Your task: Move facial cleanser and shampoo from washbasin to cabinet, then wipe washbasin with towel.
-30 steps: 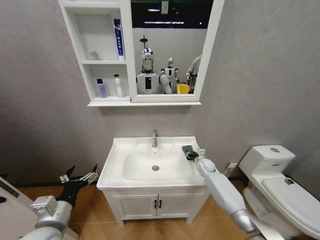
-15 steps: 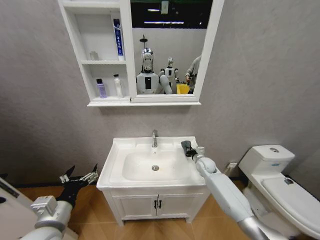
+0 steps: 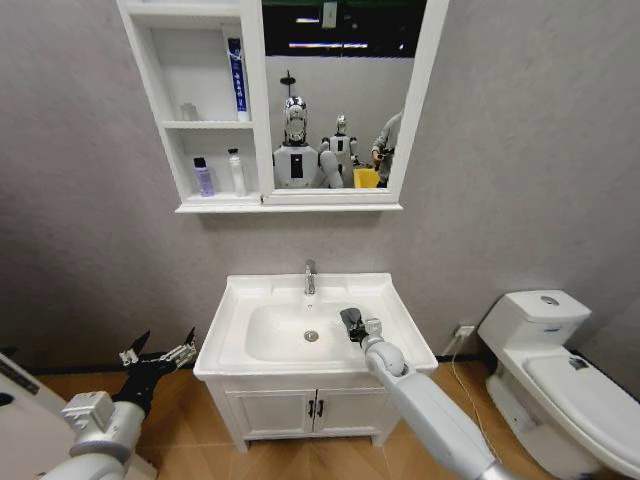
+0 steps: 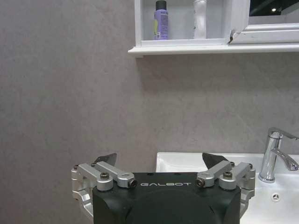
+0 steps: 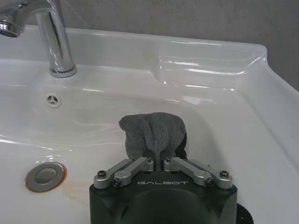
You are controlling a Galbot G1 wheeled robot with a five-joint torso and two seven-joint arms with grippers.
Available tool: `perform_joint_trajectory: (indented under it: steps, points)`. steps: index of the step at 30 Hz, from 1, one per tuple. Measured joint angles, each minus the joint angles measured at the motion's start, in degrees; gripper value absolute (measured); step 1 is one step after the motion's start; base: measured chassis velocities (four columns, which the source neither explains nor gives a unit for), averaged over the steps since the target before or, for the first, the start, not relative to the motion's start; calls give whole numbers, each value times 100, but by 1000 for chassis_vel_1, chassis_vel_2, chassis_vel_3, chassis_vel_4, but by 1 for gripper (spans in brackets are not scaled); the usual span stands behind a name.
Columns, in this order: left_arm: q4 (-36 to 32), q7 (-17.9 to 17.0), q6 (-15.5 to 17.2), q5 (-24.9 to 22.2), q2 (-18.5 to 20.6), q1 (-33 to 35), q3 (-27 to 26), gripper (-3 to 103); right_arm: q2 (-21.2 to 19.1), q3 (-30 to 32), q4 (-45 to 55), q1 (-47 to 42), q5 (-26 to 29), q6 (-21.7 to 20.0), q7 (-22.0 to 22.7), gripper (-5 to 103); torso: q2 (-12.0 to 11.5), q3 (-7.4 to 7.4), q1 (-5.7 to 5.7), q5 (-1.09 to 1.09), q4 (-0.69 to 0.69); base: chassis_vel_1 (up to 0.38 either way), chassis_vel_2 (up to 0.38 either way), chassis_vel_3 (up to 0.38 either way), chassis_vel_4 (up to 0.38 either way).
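My right gripper (image 3: pixel 352 325) is shut on the dark grey towel (image 5: pixel 154 133) and presses it against the right inner slope of the washbasin (image 3: pixel 240 300) bowl, near the drain (image 5: pixel 45 175). The chrome tap (image 3: pixel 309 277) stands behind it. On the lowest shelf of the white cabinet (image 3: pixel 160 110) stand a purple bottle (image 3: pixel 203 177) and a white bottle (image 3: pixel 236 172); I cannot tell which is the facial cleanser and which the shampoo. My left gripper (image 3: pixel 160 358) hangs open and idle, low and left of the vanity.
A blue tube (image 3: pixel 236 75) leans on a higher cabinet shelf. The mirror (image 3: pixel 340 100) takes up the cabinet's right part. A white toilet (image 3: pixel 560 360) stands to the right of the vanity. The two-door cupboard (image 3: pixel 315 408) is shut below the basin.
My right gripper has carried the towel from the basin's right rear rim leftward and forward, down into the bowl. The left arm has stayed still.
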Motion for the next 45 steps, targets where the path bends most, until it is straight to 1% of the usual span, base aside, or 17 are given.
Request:
perform_joint_trajectory:
  steps: [7, 10, 15, 16, 20, 21, 24, 25, 27, 28, 29, 31, 34, 35, 37, 42, 45]
  points:
    - [-1, 0, 0, 0, 0, 0, 0, 100, -96, 13, -222, 106, 360, -148, 74, 4, 0, 0, 0, 0, 0, 0, 0, 0, 0]
    - [0, 1, -1, 0, 0, 0, 0, 100, 42, -12, -454, 172, 406, -144, 63, 4, 0, 0, 0, 0, 0, 0, 0, 0, 0]
    - [0, 1, -1, 0, 0, 0, 0, 100, 459, -139, -993, 415, 665, -130, 51, 4, 0, 0, 0, 0, -1, 0, 0, 0, 0]
    - [0, 1, -1, 0, 0, 0, 0, 100, 459, -139, -993, 415, 665, -130, 51, 4, 0, 0, 0, 0, -1, 0, 0, 0, 0]
    - [0, 2, -1, -1, 0, 0, 0, 100, 860, -221, -1623, 776, 1117, -153, 27, 4, 0, 0, 0, -1, 0, 0, 0, 0, 0]
    - [0, 2, -1, -1, 0, 0, 0, 100, 860, -221, -1623, 776, 1117, -153, 27, 4, 0, 0, 0, -1, 0, 0, 0, 0, 0]
    - [0, 1, -1, 0, 0, 0, 0, 100, 1196, -278, -2147, 1063, 1363, -160, -130, 4, 0, 0, 0, -1, -1, 0, 0, 0, 0]
    - [0, 1, -1, 0, 0, 0, 0, 100, 1196, -278, -2147, 1063, 1363, -160, -130, 4, 0, 0, 0, -1, -1, 0, 0, 0, 0]
    - [0, 2, -1, -1, 0, 0, 0, 100, 1441, -303, -2466, 1242, 1604, -197, -187, 4, 0, 0, 0, -1, 0, 0, 0, 0, 0]
    - [0, 2, -1, -1, 0, 0, 0, 100, 1441, -303, -2466, 1242, 1604, -197, -187, 4, 0, 0, 0, -1, 0, 0, 0, 0, 0]
    - [0, 2, -1, -1, 0, 0, 0, 100, 1558, -305, -2599, 1308, 1686, -218, -206, 4, 0, 0, 0, -1, 0, 0, 0, 0, 0]
    - [0, 2, -1, 0, 0, 0, 0, 100, 1754, -333, -2756, 1380, 1696, -221, -340, 4, 0, 0, 0, -1, 0, 0, 0, 0, 0]
    - [0, 1, -1, 0, 0, 0, 0, 100, 1861, -372, -2815, 1408, 1689, -221, -409, 4, 0, 1, 0, 0, -1, 0, 0, 0, 0]
    - [0, 1, -1, -1, 0, 0, 0, 100, 2050, -436, -2889, 1449, 1678, -215, -527, 4, 0, 1, 0, -1, -1, 0, 0, 0, 0]
    - [0, 2, -1, 0, 0, 0, 0, 100, 2224, -536, -2891, 1463, 1681, -200, -651, 4, -1, 1, 0, 0, 2, 0, 0, 0, 0]
    - [0, 2, -1, 0, 0, 0, 0, 100, 2395, -648, -2742, 1430, 1731, -114, -859, 4, 0, 1, 0, 0, 2, 0, 0, 0, 0]
    - [0, 2, -1, 0, 0, 0, 0, 100, 2494, -636, -2937, 1421, 1499, 73, -1001, 4, 0, 0, 0, 1, 2, 0, 0, 0, 0]
